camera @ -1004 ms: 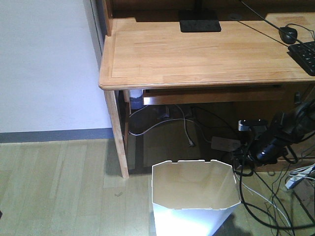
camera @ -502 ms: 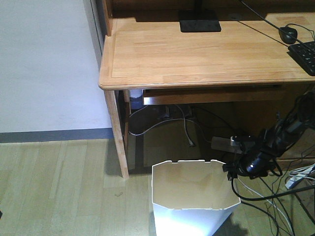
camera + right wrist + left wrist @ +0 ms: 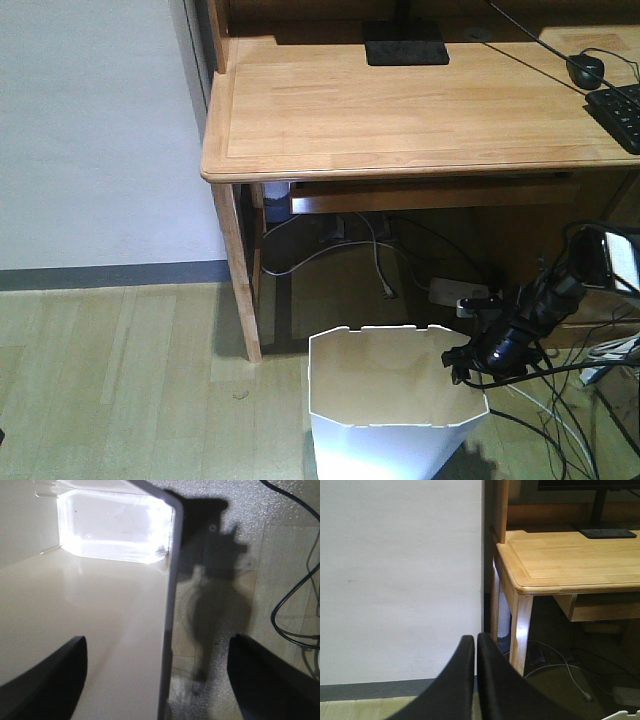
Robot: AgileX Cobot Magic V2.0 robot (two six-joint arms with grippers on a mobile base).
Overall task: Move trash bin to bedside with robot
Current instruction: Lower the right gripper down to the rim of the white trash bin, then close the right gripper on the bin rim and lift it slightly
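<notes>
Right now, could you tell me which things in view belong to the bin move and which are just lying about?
Job: trash bin; right gripper, fingers open astride its wall; bed not in view.
Lying about: desk, keyboard, mouse, monitor base, floor cables.

A light wooden desk [image 3: 400, 110] carries a black keyboard [image 3: 618, 112], mouse [image 3: 585, 68] and monitor base [image 3: 405, 45]; cables [image 3: 377, 262] tangle beneath.

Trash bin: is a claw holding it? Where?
Nothing is held. The right claw is open, one finger inside and one outside the wall of the trash bin. The left claw is shut on nothing.
</notes>
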